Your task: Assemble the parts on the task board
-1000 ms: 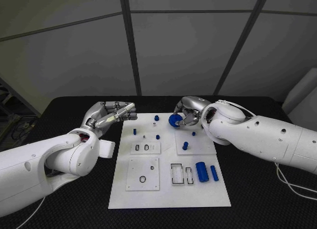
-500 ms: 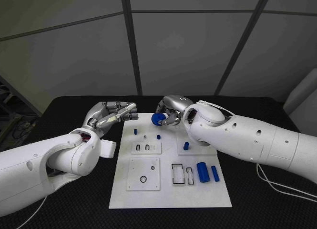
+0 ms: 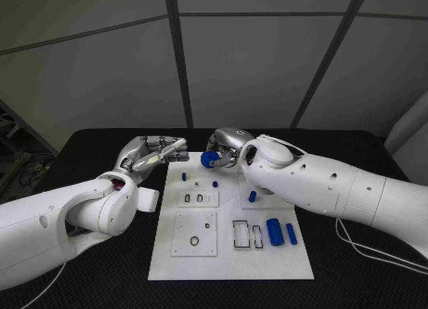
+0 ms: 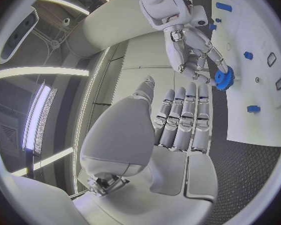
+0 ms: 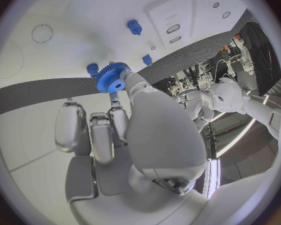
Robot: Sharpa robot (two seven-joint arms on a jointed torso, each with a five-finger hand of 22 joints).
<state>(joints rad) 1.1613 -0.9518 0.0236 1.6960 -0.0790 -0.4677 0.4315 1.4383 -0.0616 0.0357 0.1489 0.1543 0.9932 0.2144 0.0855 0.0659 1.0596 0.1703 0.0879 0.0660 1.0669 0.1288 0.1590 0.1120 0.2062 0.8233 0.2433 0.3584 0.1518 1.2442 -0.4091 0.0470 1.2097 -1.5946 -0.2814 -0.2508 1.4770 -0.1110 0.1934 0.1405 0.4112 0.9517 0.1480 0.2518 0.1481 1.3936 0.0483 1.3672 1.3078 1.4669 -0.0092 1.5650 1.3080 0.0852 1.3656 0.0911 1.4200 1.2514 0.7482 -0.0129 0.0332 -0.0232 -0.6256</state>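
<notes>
Left hand (image 3: 156,152): raised over the black counter (image 3: 102,161) just off the far-left corner of the task board, fingers (image 4: 181,122) lying straight and side by side, nothing in them; released.
Task board (image 3: 223,257): white plate lying flat in the middle of the counter, running away from the robot.
Small pegs (image 3: 184,176): short blue pieces standing upright near the board's far end, one on the left, another (image 3: 215,184) a little nearer the middle.
Slotted plates: two raised white squares on the board's left half, the nearer one (image 3: 194,234) with round holes outlined in black.
Blue gear (image 3: 210,159): toothed wheel with a hole through its centre, held up over the far edge of the board, just beside the left hand's fingertips but apart from them.
Right hand (image 3: 228,147): reached across the far end of the board, fingers (image 5: 137,82) grasping the gear by its rim.
Blue cylinders (image 3: 275,232): a thick one and a thin one (image 3: 291,233) lying side by side near the board's right edge, well apart from both hands.
</notes>
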